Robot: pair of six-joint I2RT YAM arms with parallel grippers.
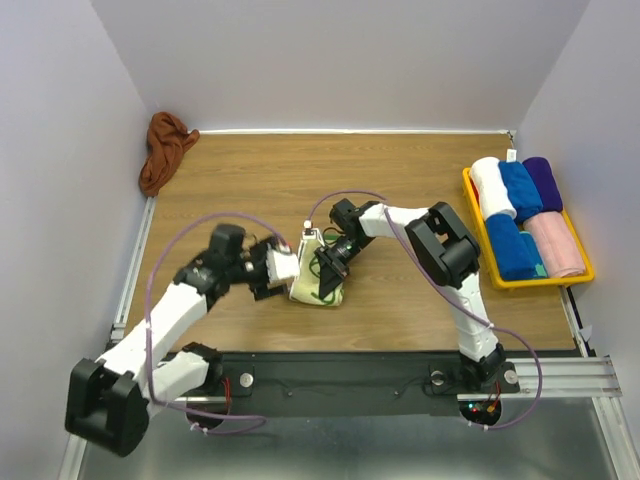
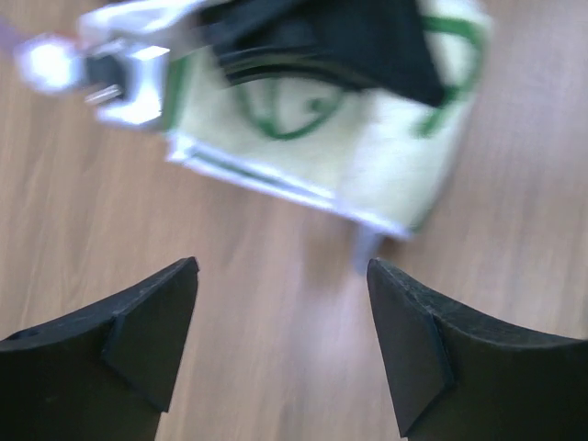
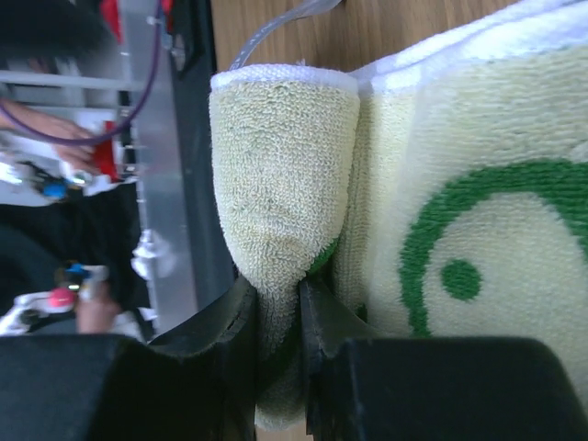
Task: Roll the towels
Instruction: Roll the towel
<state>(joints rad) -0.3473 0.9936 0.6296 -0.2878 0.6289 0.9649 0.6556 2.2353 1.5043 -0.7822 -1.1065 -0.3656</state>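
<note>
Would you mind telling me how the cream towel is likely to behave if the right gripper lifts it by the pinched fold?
Probably floppy: the cream towel creases softly where the right gripper pinches it, so the rest would likely sag. Its looped terry pile looks grippy, so slipping seems unlikely.

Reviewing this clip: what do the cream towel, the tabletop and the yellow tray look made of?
The cream towel looks like looped terry cloth, matte: the right wrist view shows nubby pile and a smoother white hem. The tabletop is wood or wood-look laminate, judging by brown grain streaks; I cannot tell which. The yellow tray is probably moulded plastic: thin, evenly coloured rim.
</note>
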